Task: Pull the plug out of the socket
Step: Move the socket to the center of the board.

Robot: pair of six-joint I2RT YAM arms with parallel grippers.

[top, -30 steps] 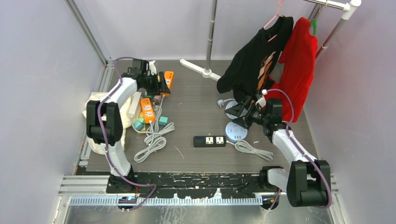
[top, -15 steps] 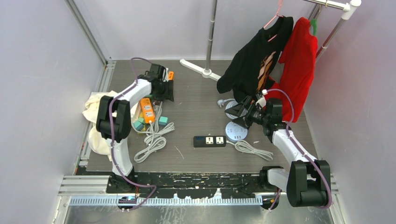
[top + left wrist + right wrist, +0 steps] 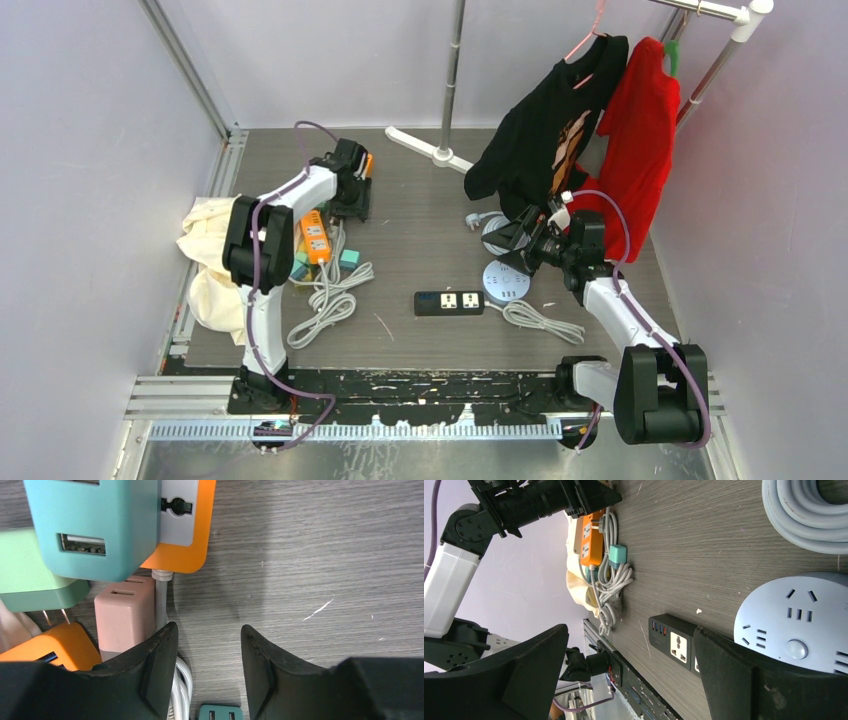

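An orange socket strip point(image 3: 186, 550) lies on the grey table with a teal plug adapter point(image 3: 95, 525) seated on it. A green adapter point(image 3: 30, 575) and a pink adapter point(image 3: 125, 615) sit beside it. My left gripper point(image 3: 207, 630) is open and empty, just below the strip's end, with the strip's white cable point(image 3: 161, 595) by its left finger. In the top view the left gripper point(image 3: 352, 203) is at the back left, over this strip point(image 3: 364, 163). My right gripper point(image 3: 512, 238) is open and empty on the right, above a round white socket point(image 3: 505, 281).
A second orange strip point(image 3: 315, 236) with loose teal plugs point(image 3: 350, 258) and coiled white cable point(image 3: 328, 296) lies front-left. A black power strip point(image 3: 449, 302) is in the middle. A grey cable coil point(image 3: 804, 515), a clothes rack base point(image 3: 430, 148) and hanging shirts point(image 3: 560, 120) stand behind.
My left arm has turned and its gripper has come down at the back orange strip. The right arm has not moved.
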